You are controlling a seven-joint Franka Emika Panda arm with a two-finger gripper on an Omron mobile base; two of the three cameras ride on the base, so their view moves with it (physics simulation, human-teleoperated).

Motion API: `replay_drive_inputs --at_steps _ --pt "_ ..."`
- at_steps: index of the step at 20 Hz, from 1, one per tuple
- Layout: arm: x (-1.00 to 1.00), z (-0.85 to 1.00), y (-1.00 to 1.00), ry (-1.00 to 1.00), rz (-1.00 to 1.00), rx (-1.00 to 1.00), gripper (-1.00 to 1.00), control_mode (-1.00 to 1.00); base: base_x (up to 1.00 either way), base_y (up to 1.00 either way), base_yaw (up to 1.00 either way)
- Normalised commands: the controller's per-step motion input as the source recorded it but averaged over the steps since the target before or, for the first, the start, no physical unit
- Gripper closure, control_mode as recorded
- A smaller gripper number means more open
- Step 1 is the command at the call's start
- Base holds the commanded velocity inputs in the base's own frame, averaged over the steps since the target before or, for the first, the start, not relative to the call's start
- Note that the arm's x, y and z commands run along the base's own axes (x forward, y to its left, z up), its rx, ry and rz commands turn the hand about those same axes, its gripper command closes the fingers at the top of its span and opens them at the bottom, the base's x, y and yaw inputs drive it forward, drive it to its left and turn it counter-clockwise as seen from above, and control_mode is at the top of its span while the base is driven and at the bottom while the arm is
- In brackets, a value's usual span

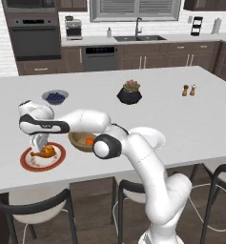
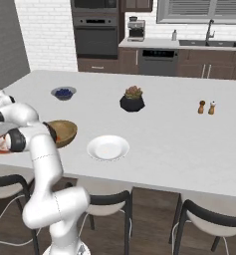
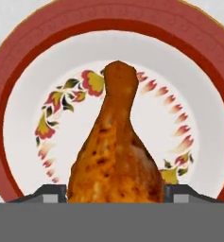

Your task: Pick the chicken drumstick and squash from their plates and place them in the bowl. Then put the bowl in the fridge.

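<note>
We're at the big white table (image 1: 181, 124), and the job is about half begun. The wooden bowl (image 1: 78, 141) already carries the orange squash (image 1: 88, 141), and the plain white plate (image 2: 108, 148) sits bare. On the red-rimmed plate (image 1: 28, 164) lies the chicken drumstick (image 3: 116, 156), plump end between our fingertips; the gripper (image 1: 39, 143) straddles it, but we cannot tell if it has closed. Left to do: drumstick into bowl, bowl into fridge.
</note>
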Motion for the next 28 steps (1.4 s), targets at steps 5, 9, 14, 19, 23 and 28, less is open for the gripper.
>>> replay_drive_inputs --at_steps 5,9,14,19,23,28 --pt "-0.72 0.08 -0.49 -0.34 0.0 -0.01 1.0 -1.0 0.0 0.0 0.0" --pt "-0.74 0.47 -0.82 -0.57 0.0 0.0 1.0 -1.0 0.0 0.0 0.0" --pt "-0.27 0.59 -0.99 -0.57 -0.05 0.01 1.0 -1.0 0.0 0.0 0.0" --pt "-0.03 0.18 -1.0 -0.41 -0.07 0.04 1.0 -1.0 0.0 0.0 0.0" --pt "0.42 0.19 -1.0 -0.11 -0.18 0.21 1.0 -1.0 0.0 0.0 0.0" --pt "0.73 0.19 -1.0 0.12 -0.19 0.37 1.0 -1.0 0.0 0.0 0.0"
